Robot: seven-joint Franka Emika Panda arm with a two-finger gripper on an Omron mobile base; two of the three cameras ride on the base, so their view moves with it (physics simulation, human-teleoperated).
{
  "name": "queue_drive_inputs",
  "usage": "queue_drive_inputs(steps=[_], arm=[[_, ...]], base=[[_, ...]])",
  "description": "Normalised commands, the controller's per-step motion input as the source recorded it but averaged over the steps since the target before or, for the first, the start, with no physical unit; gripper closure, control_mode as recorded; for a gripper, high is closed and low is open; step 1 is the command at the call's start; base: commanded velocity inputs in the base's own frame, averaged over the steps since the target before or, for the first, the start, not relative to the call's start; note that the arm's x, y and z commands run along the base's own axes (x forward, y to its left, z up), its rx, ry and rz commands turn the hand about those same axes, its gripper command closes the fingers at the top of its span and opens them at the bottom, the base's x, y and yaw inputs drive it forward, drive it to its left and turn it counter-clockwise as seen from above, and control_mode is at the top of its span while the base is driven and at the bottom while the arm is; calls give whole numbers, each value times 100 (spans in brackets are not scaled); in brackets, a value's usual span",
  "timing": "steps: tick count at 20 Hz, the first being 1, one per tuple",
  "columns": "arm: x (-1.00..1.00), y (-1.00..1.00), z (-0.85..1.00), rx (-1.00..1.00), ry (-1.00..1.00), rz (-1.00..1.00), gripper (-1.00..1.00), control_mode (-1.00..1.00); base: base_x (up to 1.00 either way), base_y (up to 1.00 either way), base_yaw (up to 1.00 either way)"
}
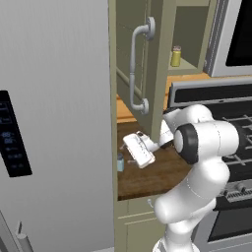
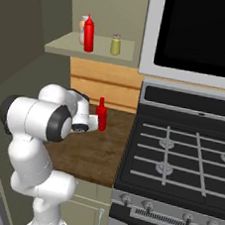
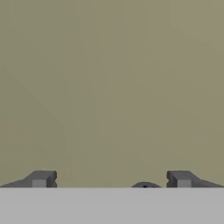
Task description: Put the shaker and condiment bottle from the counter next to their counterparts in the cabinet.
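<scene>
Cabinet [image 1: 162, 59] hangs open above the counter [image 2: 100, 148], door swung out w/ its bar handle [image 1: 135, 69]. On its shelf – a red bottle [image 2: 88, 34] and yellow-green jar [image 2: 115, 45]. Gripper [image 3: 111, 179] low over the counter, fingers [image 3: 41, 178] spread wide, nothing between. Condiment bottle [image 2: 101, 114] stands on the counter just behind the hand – shaker [image 1: 120, 162] at the counter's left edge.

- A tall grey fridge [image 1: 54, 123] fills the left of the left base view, with a dark control panel [image 1: 12, 135] at its left edge.
- A gas stove [image 2: 183, 163] with grey grates sits at the right of the right base view, knobs along its front.
- A black-fronted microwave [image 2: 204, 36] hangs in the upper right, above the stove.
- A light wood backsplash [image 2: 103, 86] runs across the middle.
</scene>
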Motion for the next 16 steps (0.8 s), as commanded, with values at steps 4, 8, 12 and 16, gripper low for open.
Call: queue_drive_inputs(steps=[4,8,12,16], arm=[[28,13,-14,0,0,0,-100,-100],[29,5,-11,0,0,0,-100,-100],[21,6,-13,0,0,0,-100,-100],[13,7,-18,0,0,0,-100,-100]], base=[[0,0,0],[0,0,0],[0,0,0],[0,0,0]])
